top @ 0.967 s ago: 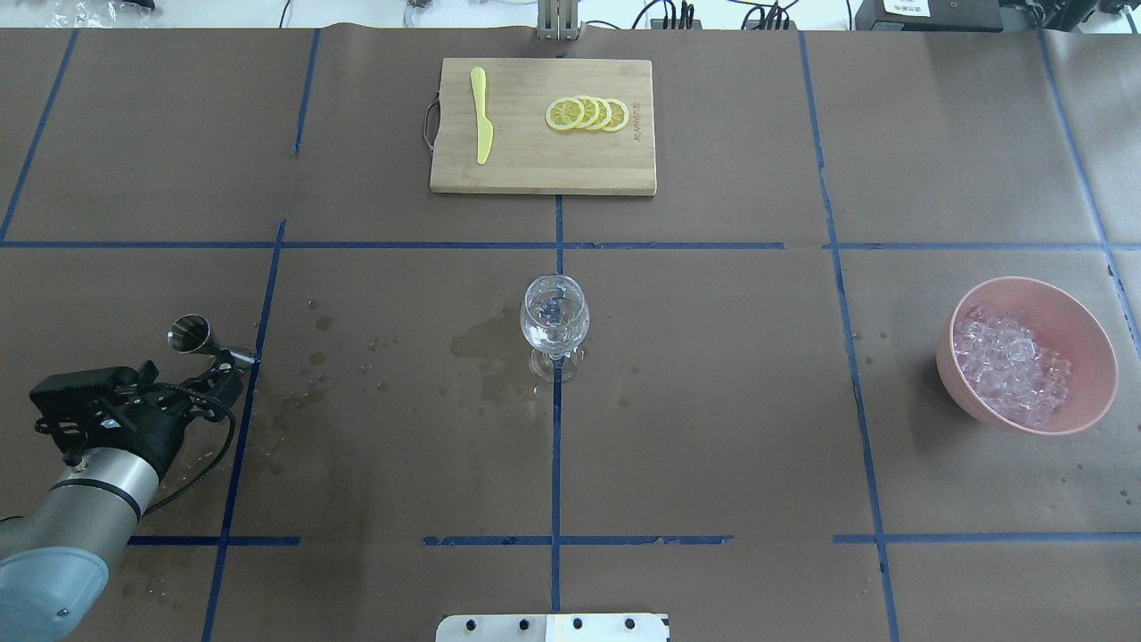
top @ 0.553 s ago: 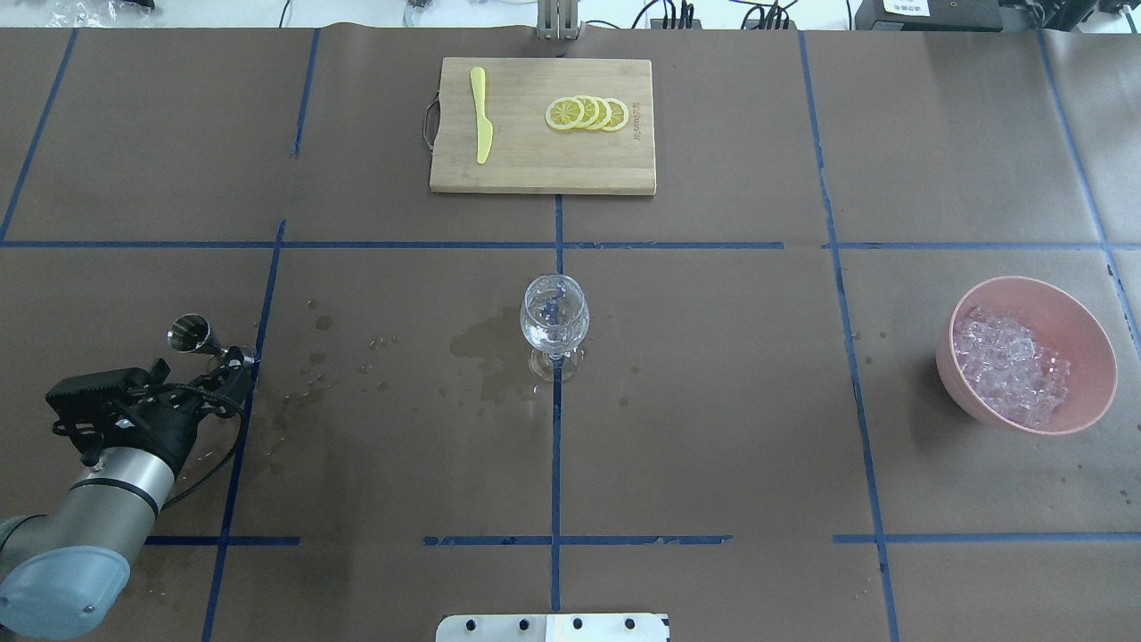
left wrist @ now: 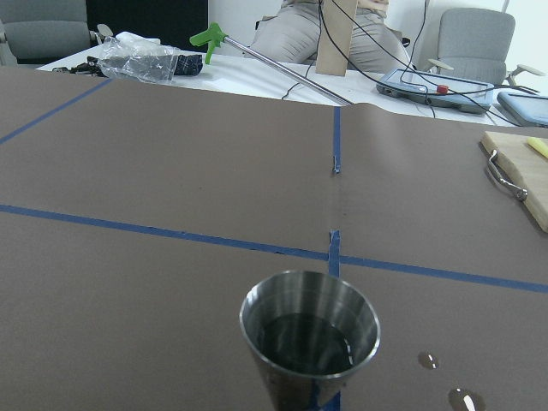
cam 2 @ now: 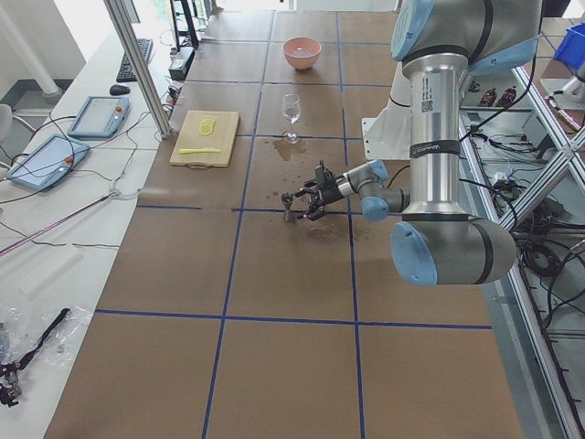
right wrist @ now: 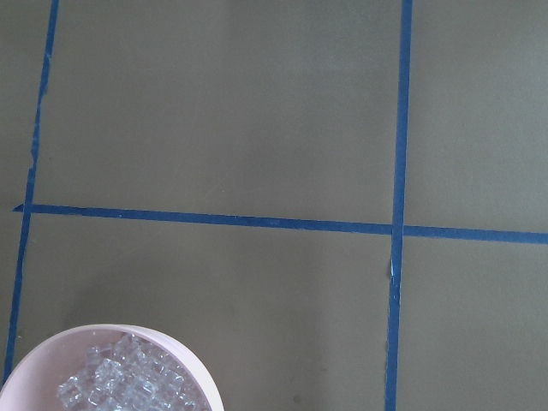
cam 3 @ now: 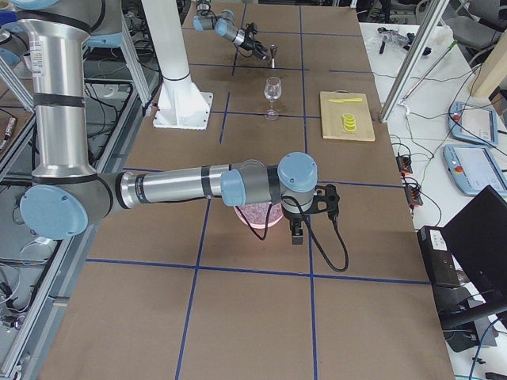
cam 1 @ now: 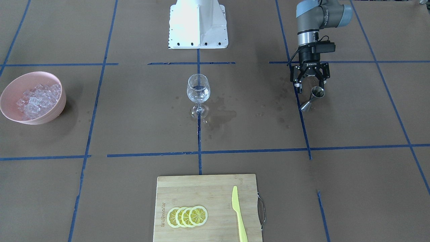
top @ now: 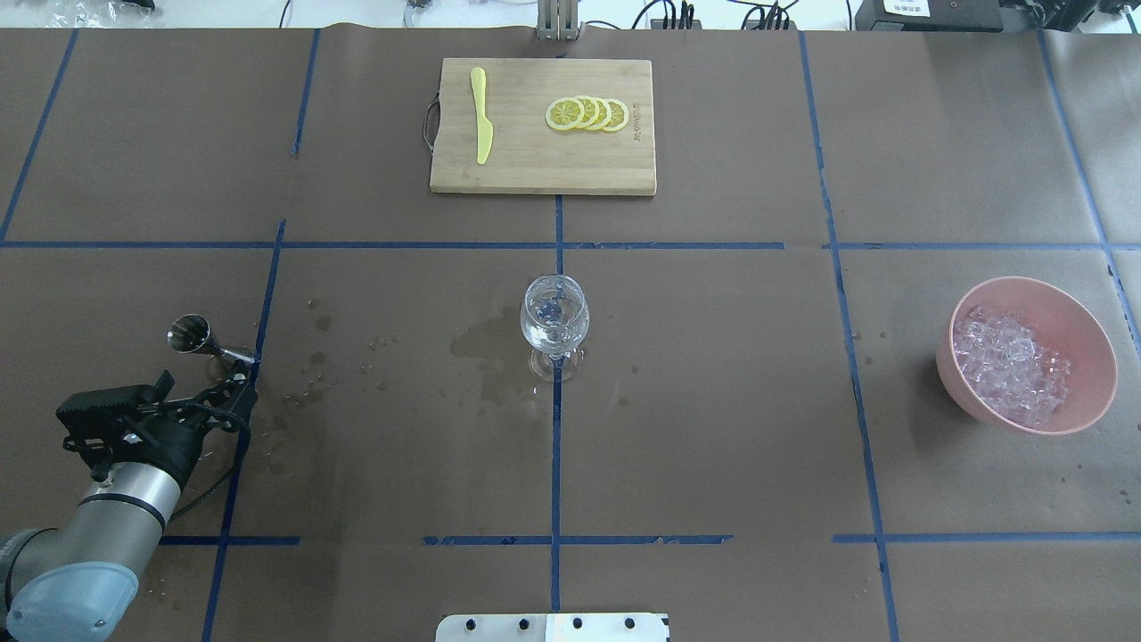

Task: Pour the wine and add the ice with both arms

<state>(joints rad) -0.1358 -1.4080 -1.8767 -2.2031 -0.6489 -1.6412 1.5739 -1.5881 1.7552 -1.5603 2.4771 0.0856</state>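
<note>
Left gripper: jaws wide, empty, just beside standing jigger; I'd draw it straight back, clear of the rim; right gripper: empty, jaw opening unreadable from here.

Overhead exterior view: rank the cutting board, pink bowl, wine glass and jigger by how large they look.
1. cutting board
2. pink bowl
3. wine glass
4. jigger
Each step is a clear difference; no two look alike.

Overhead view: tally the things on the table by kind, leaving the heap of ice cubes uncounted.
Cutting board: 1
Knife: 1
Lemon slices: 4
Wine glass: 1
Metal measuring cup: 1
Bowl: 1
Total: 9
</note>
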